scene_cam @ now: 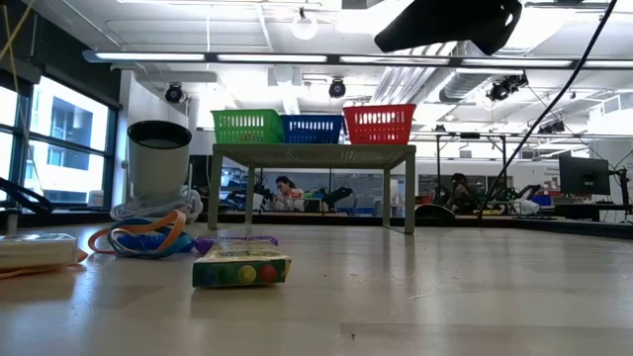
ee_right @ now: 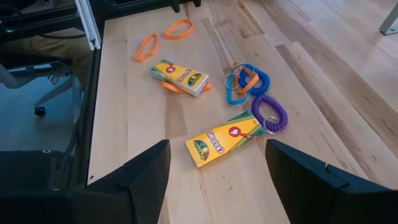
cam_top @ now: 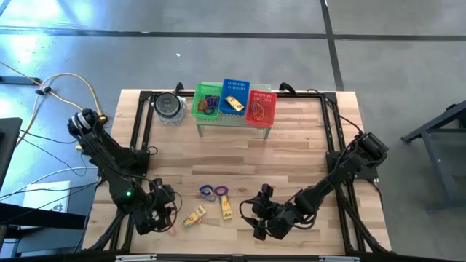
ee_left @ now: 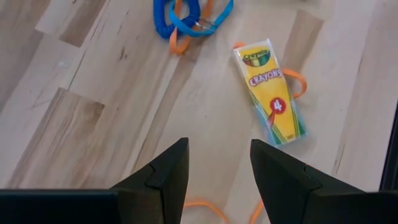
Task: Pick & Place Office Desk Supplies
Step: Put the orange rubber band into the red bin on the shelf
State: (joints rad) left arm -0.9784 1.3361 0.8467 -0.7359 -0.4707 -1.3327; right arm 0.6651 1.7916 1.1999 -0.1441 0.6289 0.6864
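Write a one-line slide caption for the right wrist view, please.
Open right end effector above two crayon boxes, coil loops and orange bands on the wooden table.

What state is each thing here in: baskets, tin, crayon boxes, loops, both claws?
Green basket: on the stand, holds loops.
Blue basket: on the stand, holds a yellow box.
Red basket: on the stand, holds orange bands.
Tin: upright, lid on.
Crayon boxes: lying flat on the table, closed.
Purple coil loop: loose, touching one crayon box.
Left claw: open, empty.
Right claw: open, empty.
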